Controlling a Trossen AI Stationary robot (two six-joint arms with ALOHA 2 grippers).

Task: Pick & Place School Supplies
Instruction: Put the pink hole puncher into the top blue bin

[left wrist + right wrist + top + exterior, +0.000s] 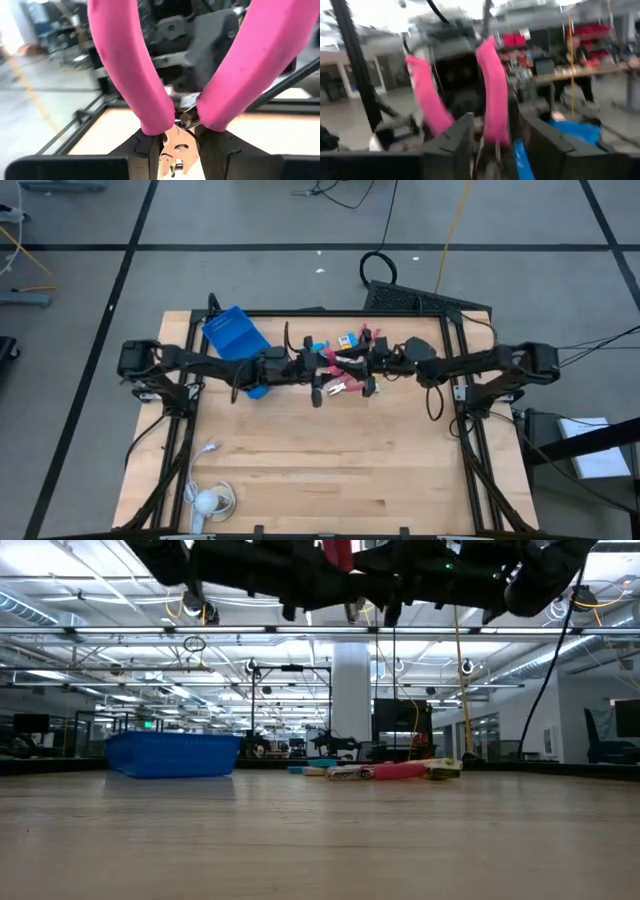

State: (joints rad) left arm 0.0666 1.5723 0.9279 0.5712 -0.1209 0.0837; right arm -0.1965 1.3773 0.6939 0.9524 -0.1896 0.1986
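Note:
A pink-handled tool (335, 362) hangs high above the table's middle, between my two arms. My left gripper (179, 150) is shut on it, coming from the table's left. My right gripper (495, 145) faces it from the right and stands open, with one pink handle (492, 90) between its fingers. More school supplies lie flat on the tabletop at the far middle: a pink piece (395, 771), a yellow block (445, 768) and light-blue pieces (310, 769). My left gripper pinches the tool's metal head (176, 145) between its two fingers. The fingers point level, from the table's left. The two pink handles (130, 75) spread away from the gripper in a V, and the tool is lifted clear of the table. My right gripper: I cannot tell whether its fingers touch the handle between them.
A blue plastic tray (235, 335) stands at the table's far left, also in the low view (172, 753). A white cable with a round white object (205, 500) lies at the near left corner. The bare wooden tabletop (330, 460) stretches across the near half.

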